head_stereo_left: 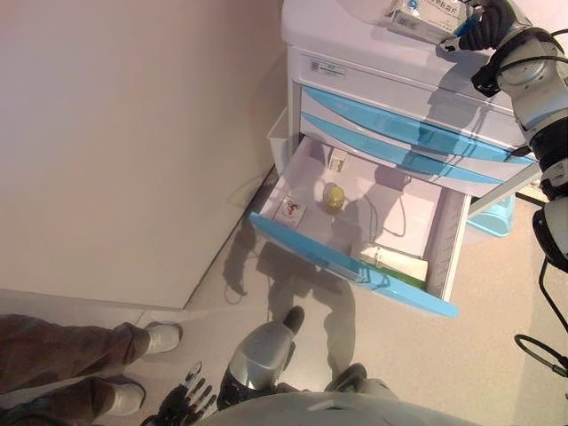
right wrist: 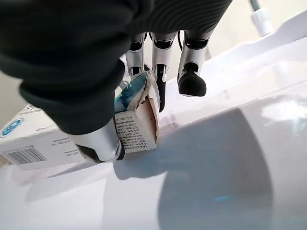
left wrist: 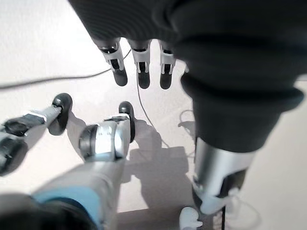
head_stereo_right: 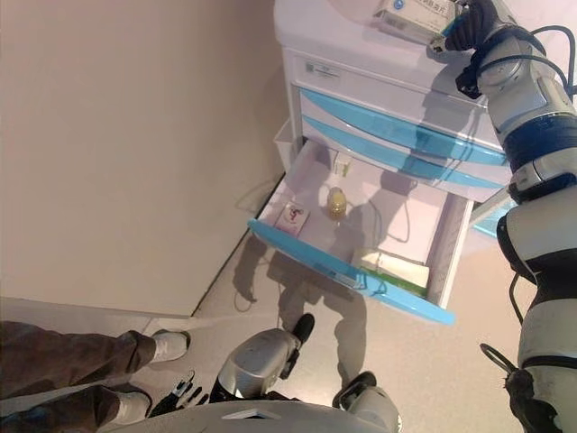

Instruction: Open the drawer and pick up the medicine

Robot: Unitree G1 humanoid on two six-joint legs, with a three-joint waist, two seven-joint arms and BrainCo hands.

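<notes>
Right hand (head_stereo_right: 473, 23) is up on top of the drawer cabinet (head_stereo_left: 373, 44), thumb and fingers (right wrist: 192, 81) clamped on one end of the medicine box (right wrist: 72, 139). In the right wrist view the thumb presses the box's side face and the fingers come down over the torn-looking end flap; one finger sits clear of the box, tip just above the cabinet top. The box lies flat on the cabinet top, white with blue print and a barcode, and its far end runs out of the wrist view. In the head views the hand covers one end of the box, so the grip itself only reads from the wrist camera. Below the cabinet top, two blue-fronted drawers are closed and the open drawer (head_stereo_left: 351, 266) under them is pulled well out. Inside it: a small yellowish bottle (head_stereo_left: 334, 196) near the middle, a small flat packet (head_stereo_left: 291, 210) by the front corner on the wall side, another small item (head_stereo_left: 337, 161) at the back that I can't identify, and a green-and-white box (head_stereo_left: 395, 264) at the front on the opposite side, partly hidden behind the drawer front. Left hand (left wrist: 139, 67) hangs low beside the robot, well away from the cabinet, fingers straight and relaxed, holding nothing, floor beneath. A person's legs and shoes (head_stereo_left: 160, 337) stand on the floor by the wall, cut off by the frame edge.
</notes>
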